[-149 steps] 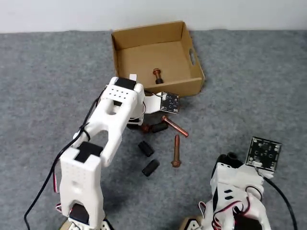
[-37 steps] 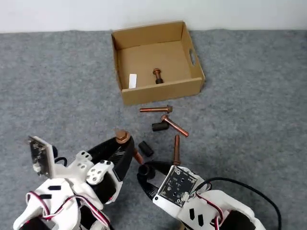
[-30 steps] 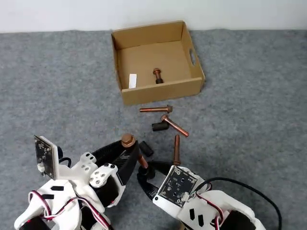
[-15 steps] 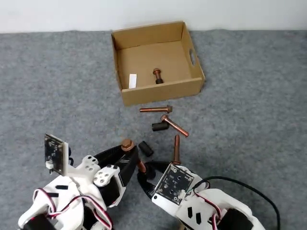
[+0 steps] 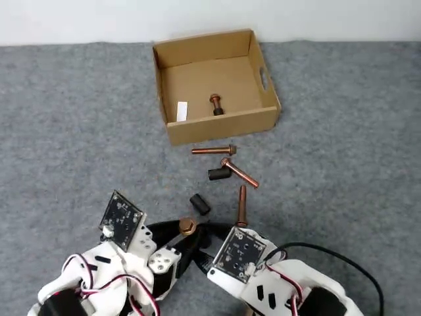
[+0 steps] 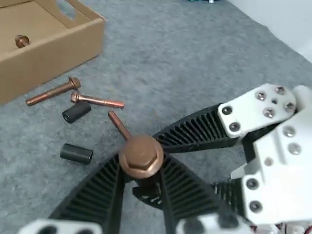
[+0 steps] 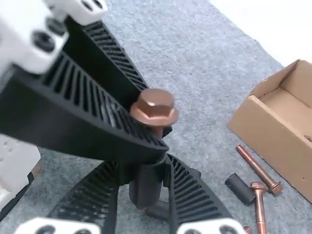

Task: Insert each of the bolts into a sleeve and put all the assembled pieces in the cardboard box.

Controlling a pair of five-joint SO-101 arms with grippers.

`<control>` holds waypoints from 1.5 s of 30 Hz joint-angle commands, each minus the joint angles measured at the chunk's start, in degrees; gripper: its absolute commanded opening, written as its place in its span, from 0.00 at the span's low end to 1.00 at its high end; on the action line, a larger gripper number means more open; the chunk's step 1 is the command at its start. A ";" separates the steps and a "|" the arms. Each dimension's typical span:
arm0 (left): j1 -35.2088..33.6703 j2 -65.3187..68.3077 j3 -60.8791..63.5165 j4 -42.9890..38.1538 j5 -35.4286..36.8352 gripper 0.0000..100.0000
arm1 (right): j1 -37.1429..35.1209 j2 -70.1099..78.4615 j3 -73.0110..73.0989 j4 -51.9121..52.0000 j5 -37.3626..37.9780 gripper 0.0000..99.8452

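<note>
Clamps a bolt [image 6: 141, 157] in the left gripper [image 6: 140, 174], a sleeve [image 7: 145, 187] in the right gripper [image 7: 144, 168] just beneath, at six o'clock of the cardboard box [image 5: 220, 125].

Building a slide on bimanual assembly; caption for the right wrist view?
Left gripper holds a bolt head-up over the sleeve gripped by the right gripper.
</note>
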 commanded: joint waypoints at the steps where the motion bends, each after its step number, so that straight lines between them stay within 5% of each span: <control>1: 0.97 0.18 -0.22 2.37 -0.70 0.00 | -0.04 -0.48 -1.32 -2.15 0.70 0.01; 5: 0.97 0.53 -0.13 2.55 -0.88 0.02 | -0.04 -0.48 -1.32 -2.15 0.70 0.01; 11: 0.62 0.62 -0.04 2.55 -0.88 0.18 | -0.04 -0.48 -1.32 -2.15 0.70 0.01; 23: -9.76 0.62 -6.90 4.13 -6.33 0.19 | 5.41 -0.48 -1.32 -2.15 0.44 0.01; 27: -14.77 0.26 -10.15 4.04 -7.56 0.18 | 9.36 -0.40 -1.23 -2.15 -0.53 0.01; 30: -18.64 0.09 -12.26 3.78 -9.23 0.07 | 14.99 -0.40 -1.49 -1.80 -5.27 0.01; 35: -27.78 0.09 -10.68 3.25 -17.58 0.00 | 24.57 3.65 -4.31 -1.63 -10.55 0.01; 45: -48.26 0.09 13.41 -9.76 -23.74 0.00 | 32.57 41.27 -27.78 -9.63 -17.32 0.01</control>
